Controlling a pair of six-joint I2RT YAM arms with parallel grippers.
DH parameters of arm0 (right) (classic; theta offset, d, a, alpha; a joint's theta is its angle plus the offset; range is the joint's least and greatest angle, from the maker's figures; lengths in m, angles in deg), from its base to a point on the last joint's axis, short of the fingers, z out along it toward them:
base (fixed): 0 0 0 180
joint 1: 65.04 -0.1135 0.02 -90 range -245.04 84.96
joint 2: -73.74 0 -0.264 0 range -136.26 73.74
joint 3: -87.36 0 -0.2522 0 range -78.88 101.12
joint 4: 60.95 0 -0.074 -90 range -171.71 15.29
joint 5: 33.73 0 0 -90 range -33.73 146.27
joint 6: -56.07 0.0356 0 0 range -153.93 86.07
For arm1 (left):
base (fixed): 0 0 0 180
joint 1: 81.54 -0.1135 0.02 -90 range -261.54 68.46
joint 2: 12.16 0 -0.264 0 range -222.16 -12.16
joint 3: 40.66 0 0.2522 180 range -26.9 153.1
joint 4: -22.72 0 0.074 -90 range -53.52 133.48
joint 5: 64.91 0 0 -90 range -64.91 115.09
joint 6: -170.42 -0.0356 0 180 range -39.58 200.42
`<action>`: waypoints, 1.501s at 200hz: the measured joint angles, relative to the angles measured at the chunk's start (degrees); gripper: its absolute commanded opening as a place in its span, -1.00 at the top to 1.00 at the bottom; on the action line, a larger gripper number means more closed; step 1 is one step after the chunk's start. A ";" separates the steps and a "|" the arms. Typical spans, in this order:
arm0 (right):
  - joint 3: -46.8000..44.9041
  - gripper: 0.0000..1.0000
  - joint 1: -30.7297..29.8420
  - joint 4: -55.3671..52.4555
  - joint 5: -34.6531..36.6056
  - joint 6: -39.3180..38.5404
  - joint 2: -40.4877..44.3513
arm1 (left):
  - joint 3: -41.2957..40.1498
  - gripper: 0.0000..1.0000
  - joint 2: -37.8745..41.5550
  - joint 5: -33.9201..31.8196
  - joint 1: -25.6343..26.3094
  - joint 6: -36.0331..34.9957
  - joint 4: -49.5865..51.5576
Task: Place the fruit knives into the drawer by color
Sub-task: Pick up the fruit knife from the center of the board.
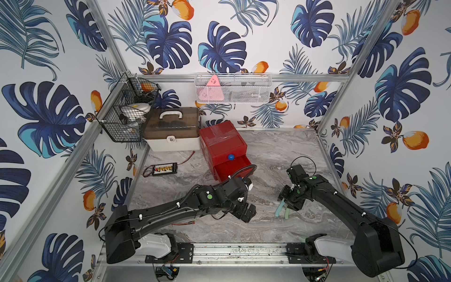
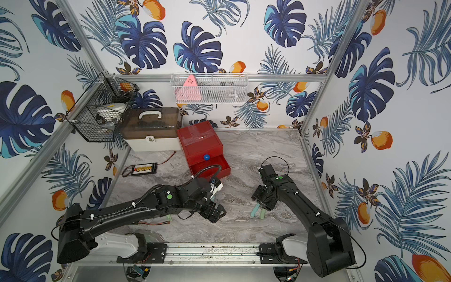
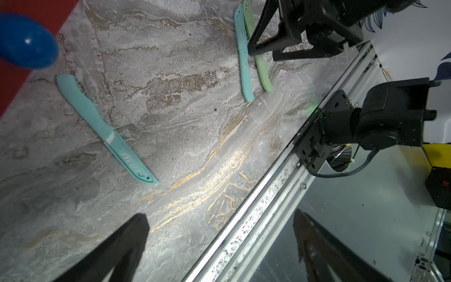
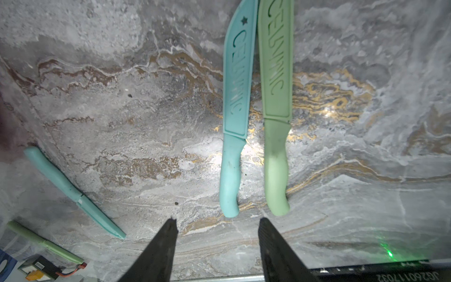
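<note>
Four fruit knives on show: two teal and two pale green, every one lying flat on the marble tabletop (image 1: 280, 151).
Drawer (image 1: 222, 144): the red chest sits back-left on the table, just beside the beige case (image 1: 172, 131). One lower tray (image 1: 234, 168) is pulled out under a blue knob (image 1: 230, 157), and the left arm crosses in front of it.
Right gripper (image 4: 218, 221): it hangs just over the handle ends of the teal knife (image 4: 230, 122) and the green knife (image 4: 275, 109). The fingers are parted with bare marble in the gap, and nothing is held.
Left gripper (image 3: 219, 214): spread wide and empty, out over the middle of the tabletop.
Pair's lie: the two knives are side by side with long axes nearly parallel. The blade ends touch and the handles drift slightly apart.
Pair's heading: handles point toward the front rail (image 1: 244, 251) and blades run away toward the back wall. In both top views only the curved handle ends peek out beneath the gripper.
Lone teal knife (image 3: 105, 127): it lies well apart from the pair, with its handle butt near the red chest and its blade aimed at the front rail. The left arm covers it in the top views.
Second green knife (image 4: 44, 241): it sits at the edge of the right wrist view, roughly parallel to the lone teal one, beside a red-plugged cable (image 4: 73, 268). Which end is the blade, I can't tell.
</note>
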 measured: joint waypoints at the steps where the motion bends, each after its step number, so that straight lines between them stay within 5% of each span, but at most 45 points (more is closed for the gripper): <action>1: -0.02 -0.13 0.00 0.09 0.02 0.00 -0.13 | -0.07 -0.98 0.04 -0.04 0.07 0.02 -0.09; 100: -2.32 -0.03 0.00 6.21 1.05 0.76 -8.17 | -1.09 -0.98 1.09 -3.54 1.99 1.49 -2.64; 179: -0.26 0.33 0.07 7.80 1.88 0.46 -15.65 | -1.92 -0.98 1.49 -4.26 2.03 1.49 -2.51; 229: 0.04 0.87 0.24 6.19 2.73 0.22 -16.83 | -2.45 -0.98 1.33 -4.48 2.03 1.46 -2.51; 300: 1.40 0.92 0.15 6.64 2.08 -1.27 -15.41 | -3.15 -0.98 0.46 -4.63 2.03 1.29 -2.69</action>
